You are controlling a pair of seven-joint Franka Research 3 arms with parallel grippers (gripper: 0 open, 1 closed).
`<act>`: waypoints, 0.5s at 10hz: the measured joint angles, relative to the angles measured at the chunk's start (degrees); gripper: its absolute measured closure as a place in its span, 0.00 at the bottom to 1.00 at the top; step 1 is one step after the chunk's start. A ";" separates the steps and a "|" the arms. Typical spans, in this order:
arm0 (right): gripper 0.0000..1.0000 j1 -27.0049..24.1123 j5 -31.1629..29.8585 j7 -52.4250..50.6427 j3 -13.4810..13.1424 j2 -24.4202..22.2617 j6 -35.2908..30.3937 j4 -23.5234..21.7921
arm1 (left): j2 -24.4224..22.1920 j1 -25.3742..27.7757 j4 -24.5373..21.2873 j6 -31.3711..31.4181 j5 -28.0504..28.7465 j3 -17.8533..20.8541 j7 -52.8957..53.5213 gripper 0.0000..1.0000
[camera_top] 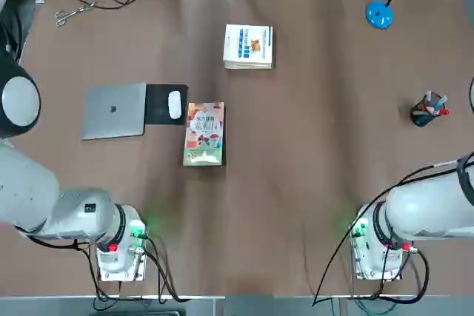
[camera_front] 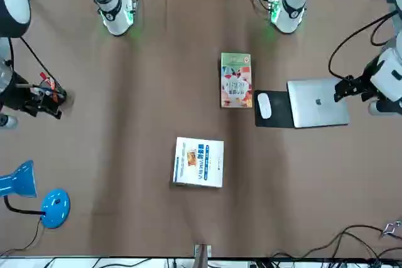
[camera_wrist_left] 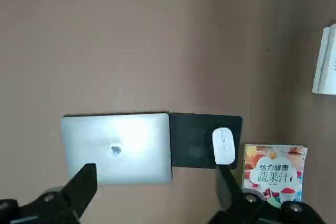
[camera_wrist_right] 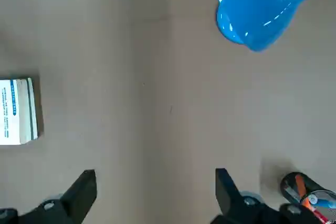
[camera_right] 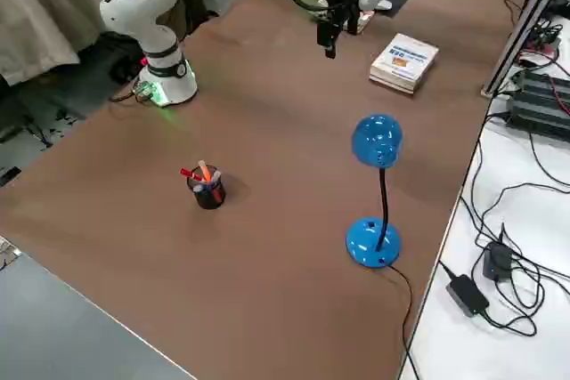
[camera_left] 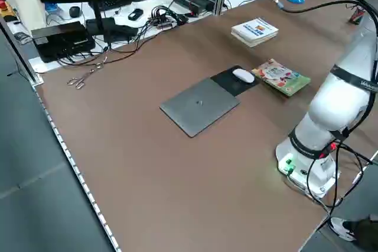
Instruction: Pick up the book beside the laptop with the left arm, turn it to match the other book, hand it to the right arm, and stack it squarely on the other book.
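Observation:
The book (camera_top: 204,133) with the peach and green cover lies flat at mid-table, its long side running toward me, just right of a black mouse pad (camera_top: 157,103) next to the silver laptop (camera_top: 113,110). The other book (camera_top: 248,46), white with blue text, lies farther back with its long side running across the table. My left gripper (camera_wrist_left: 155,177) hangs open high above the laptop (camera_wrist_left: 116,148), holding nothing. Over the right part of the table my right gripper (camera_wrist_right: 155,176) is raised and open, also holding nothing. The book (camera_wrist_left: 274,174) shows in the left wrist view.
A white mouse (camera_top: 175,104) sits on the mouse pad. A blue desk lamp (camera_top: 379,14) stands at the back right, and a black pen cup (camera_top: 428,109) at the right edge. Scissors (camera_top: 70,14) lie at the back left. Cables run along the far edge.

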 joint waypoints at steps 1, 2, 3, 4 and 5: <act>0.00 0.00 -0.04 0.00 -0.04 -0.39 0.00 -0.13 | 0.00 0.01 0.00 0.00 0.00 0.02 0.00 0.00; 0.00 0.00 -0.08 0.00 -0.08 -0.51 0.01 -0.16 | 0.00 0.03 0.00 0.00 0.00 0.04 0.00 0.00; 0.00 0.00 -0.09 0.00 -0.09 -0.55 0.13 -0.16 | 0.00 0.02 0.01 0.00 0.00 0.02 0.00 0.00; 0.00 0.00 -0.10 0.00 -0.10 -0.56 0.36 -0.08 | 0.00 0.01 0.02 0.00 0.00 -0.03 0.00 0.00; 0.00 0.02 -0.10 0.00 -0.07 -0.59 0.45 0.17 | 0.00 0.00 0.02 -0.34 -0.06 -0.17 -0.07 0.00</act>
